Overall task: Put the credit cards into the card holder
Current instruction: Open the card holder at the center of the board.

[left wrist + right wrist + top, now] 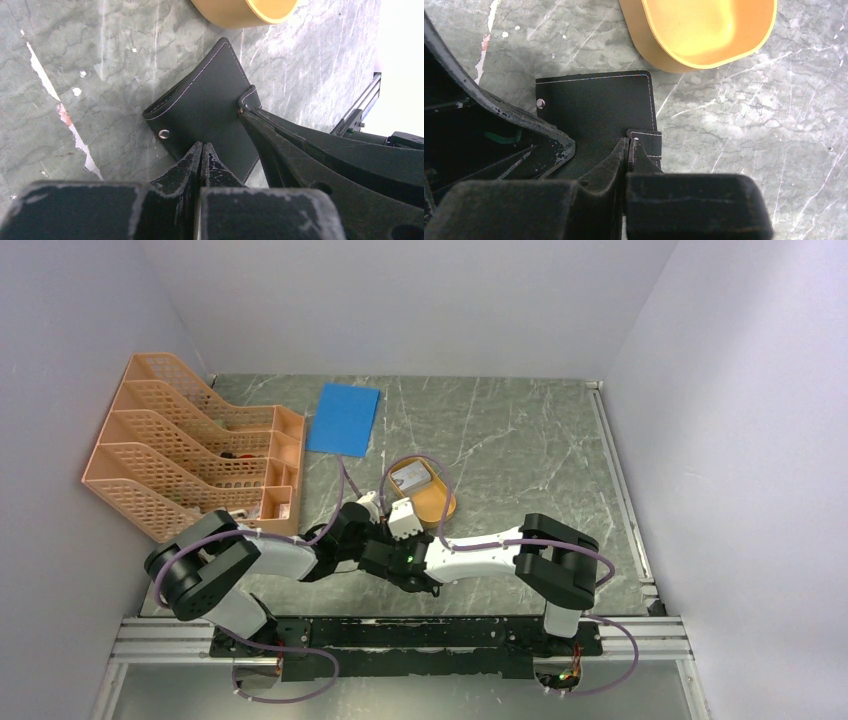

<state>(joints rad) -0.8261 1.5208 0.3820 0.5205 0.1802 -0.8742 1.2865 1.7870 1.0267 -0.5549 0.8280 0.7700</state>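
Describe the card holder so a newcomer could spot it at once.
On the green marbled table, find the orange oval dish. Nearside of it, where the left gripper and right gripper meet, lies the card holder: a flat black stitched wallet with a silver snap stud and strap tab.

Top camera looks steeply down from 6 o'clock; both wrist cameras hover close, sharing the holder [205, 110] (dish [709, 30] at 12).

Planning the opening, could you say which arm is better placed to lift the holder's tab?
Right. The right gripper has its tips at the tab of the closed holder. The left gripper rests on the cover edge away from the tab, likelier suited to pinning it.
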